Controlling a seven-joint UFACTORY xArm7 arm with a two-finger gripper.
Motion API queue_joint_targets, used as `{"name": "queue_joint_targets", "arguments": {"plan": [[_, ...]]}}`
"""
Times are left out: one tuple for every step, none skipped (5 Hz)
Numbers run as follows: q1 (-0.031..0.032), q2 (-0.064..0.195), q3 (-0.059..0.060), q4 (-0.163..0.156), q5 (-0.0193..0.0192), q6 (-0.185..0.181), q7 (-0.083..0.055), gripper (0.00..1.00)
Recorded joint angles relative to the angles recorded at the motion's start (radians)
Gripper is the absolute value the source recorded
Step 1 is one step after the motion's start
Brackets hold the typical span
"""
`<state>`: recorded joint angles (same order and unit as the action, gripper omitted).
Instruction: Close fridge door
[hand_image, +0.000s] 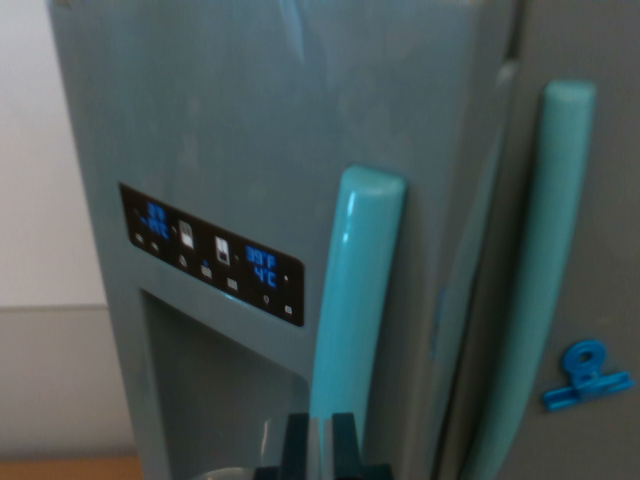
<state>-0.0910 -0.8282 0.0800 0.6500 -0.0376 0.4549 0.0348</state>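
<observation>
The fridge door fills most of my wrist view, a grey-blue panel standing right in front of me and leaning toward the wrist view's left as the camera sees it. My gripper shows only as two dark fingertips at the bottom edge, side by side with a thin pale strip between them; the fingers look nearly together, but so little of them is visible that I cannot tell whether they are closed or gripping anything. Directly above the tips rises the door's turquoise handle, its lower end running down behind my fingers, so the handle sits just beyond and in line with me.

To the wrist view's left of the handle is a recessed dispenser bay in the door; a pale curved rim shows at its bottom, too cut off to identify. Above the bay lies a black control panel with blue lit digits and small icons.

Further toward the wrist view's right stands a second grey door with its own turquoise handle, and a blue clip sits on its face. A pale wall lies behind on the wrist view's left.
</observation>
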Motion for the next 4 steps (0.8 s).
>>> {"name": "queue_joint_targets", "arguments": {"plan": [[0.0000,0.000,0.000,0.000,0.0000,0.000,0.000,1.00],[0.0000,0.097,0.000,0.050,0.0000,-0.002,0.000,1.00],[0.0000,0.097,0.000,0.050,0.0000,-0.002,0.000,1.00],[0.0000,0.183,-0.003,0.101,0.0000,-0.016,0.000,1.00]]}}
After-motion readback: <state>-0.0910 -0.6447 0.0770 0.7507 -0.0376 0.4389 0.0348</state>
